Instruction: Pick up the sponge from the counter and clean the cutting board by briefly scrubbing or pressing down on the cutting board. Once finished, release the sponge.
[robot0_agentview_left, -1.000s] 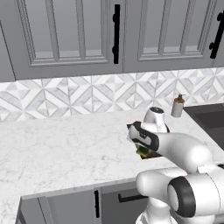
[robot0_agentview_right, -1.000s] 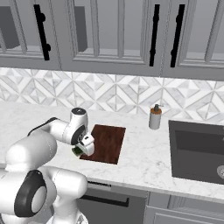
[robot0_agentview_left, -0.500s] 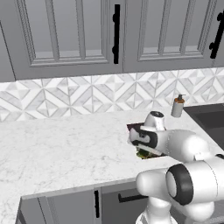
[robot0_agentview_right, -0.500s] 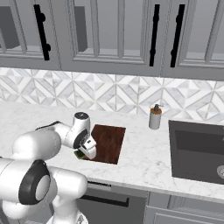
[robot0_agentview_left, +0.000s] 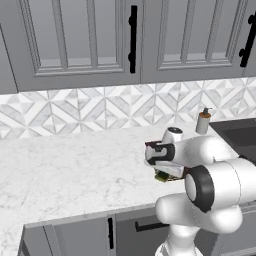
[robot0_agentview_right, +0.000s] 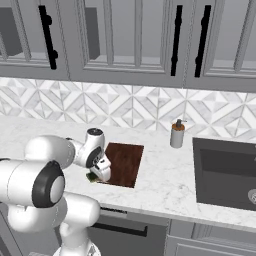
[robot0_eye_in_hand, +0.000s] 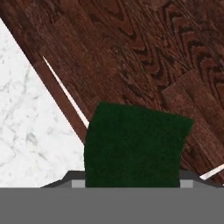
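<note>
Since a second ago I see my gripper (robot0_agentview_right: 96, 176) hold the sponge (robot0_agentview_right: 93, 177) at the near-left corner of the cutting board (robot0_agentview_right: 123, 163), the wrist still over it.

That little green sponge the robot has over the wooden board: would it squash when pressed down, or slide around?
The sponge looks like a soft block, so it probably squashes a little under pressure. It seems small against the cutting board, so likely light. Its fuzzy green face should drag on the wood grain rather than skate, while the gripper holds it.
</note>
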